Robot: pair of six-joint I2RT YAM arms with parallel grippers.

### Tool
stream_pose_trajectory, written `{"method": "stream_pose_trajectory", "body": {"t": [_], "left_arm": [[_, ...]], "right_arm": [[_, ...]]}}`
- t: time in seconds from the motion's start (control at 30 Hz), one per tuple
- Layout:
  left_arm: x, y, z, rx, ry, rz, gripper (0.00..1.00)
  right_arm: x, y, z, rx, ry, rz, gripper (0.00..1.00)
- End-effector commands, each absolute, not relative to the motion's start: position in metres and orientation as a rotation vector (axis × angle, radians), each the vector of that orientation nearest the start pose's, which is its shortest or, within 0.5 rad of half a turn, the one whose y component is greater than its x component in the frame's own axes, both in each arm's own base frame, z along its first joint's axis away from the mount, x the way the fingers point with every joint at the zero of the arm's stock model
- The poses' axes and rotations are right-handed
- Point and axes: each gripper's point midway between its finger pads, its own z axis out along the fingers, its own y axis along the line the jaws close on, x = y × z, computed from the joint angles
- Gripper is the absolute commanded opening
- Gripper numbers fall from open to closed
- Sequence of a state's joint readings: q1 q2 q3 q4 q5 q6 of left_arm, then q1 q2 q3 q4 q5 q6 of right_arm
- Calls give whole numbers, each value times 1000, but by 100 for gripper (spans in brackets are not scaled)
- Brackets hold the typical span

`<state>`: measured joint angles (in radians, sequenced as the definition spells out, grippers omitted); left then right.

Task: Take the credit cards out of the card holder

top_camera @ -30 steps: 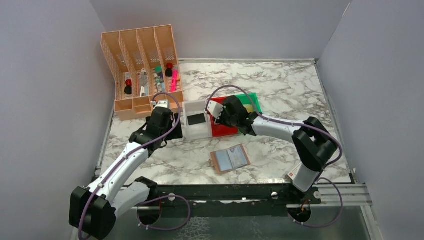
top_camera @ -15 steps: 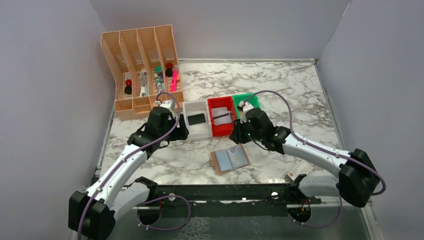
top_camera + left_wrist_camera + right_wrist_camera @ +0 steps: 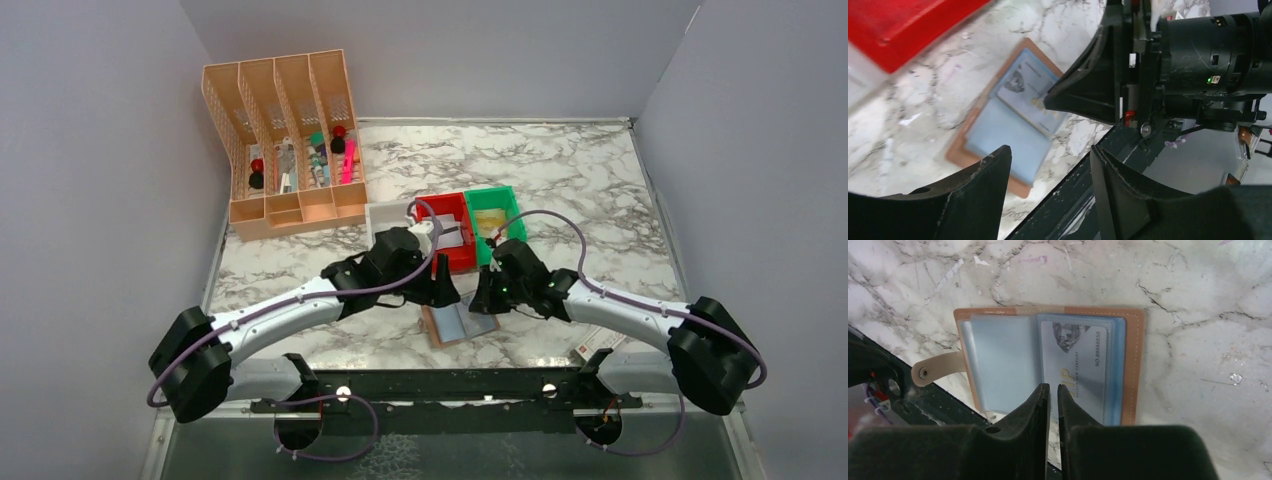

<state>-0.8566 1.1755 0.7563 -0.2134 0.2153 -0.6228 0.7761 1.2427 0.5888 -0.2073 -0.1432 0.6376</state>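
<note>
Card holder seemingly beside table edge

Small flat brown leather-look card holder, lying wide open and flat on the marble table near its front edge, pale blue insides facing up, little strap tab sticking out one side. One thin pale plastic card tucked in a clear pocket inside.

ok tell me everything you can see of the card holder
The card holder lies open and flat on the marble table, near its front edge. It has a brown leather-look cover, a snap strap on one side and clear blue-grey sleeves inside. One pale card shows in a sleeve. The right tool sits over its middle; contact unclear.
</note>
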Motion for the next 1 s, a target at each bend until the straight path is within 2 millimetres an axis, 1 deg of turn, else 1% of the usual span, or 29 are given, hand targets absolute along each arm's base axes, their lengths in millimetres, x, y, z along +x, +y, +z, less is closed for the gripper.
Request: {"method": "stream_pose_trajectory", "body": {"t": [0.0,0.1,0.23,0.4,0.43,0.5,0.57,0.7,0.8,0.97], "left_arm": [[173,-335,145,349,2332,-1118,60],[169,-346,129,329,2371,-1121,55],[165,-358,108,283,2431,-1120,47],[160,-362,77,268,2516,-1072,45],[158,-361,70,268,2534,-1060,43],[155,-358,58,269,2566,-1025,38],[152,-351,45,264,2604,-962,35],[147,-329,24,225,2660,-836,34],[145,-322,18,208,2673,-808,34],[146,-321,15,205,2675,-789,34]], "right_arm": [[179,236,41,-152,2610,701,13],[182,226,36,-79,2601,639,9],[185,221,38,-33,2566,633,9],[185,222,37,-32,2563,646,9],[184,221,35,-32,2569,641,9],[184,221,33,-32,2575,637,9],[184,221,32,-35,2579,635,9],[184,222,33,-54,2584,634,9],[185,225,36,-66,2576,652,9],[186,229,42,-78,2566,677,11]]}}
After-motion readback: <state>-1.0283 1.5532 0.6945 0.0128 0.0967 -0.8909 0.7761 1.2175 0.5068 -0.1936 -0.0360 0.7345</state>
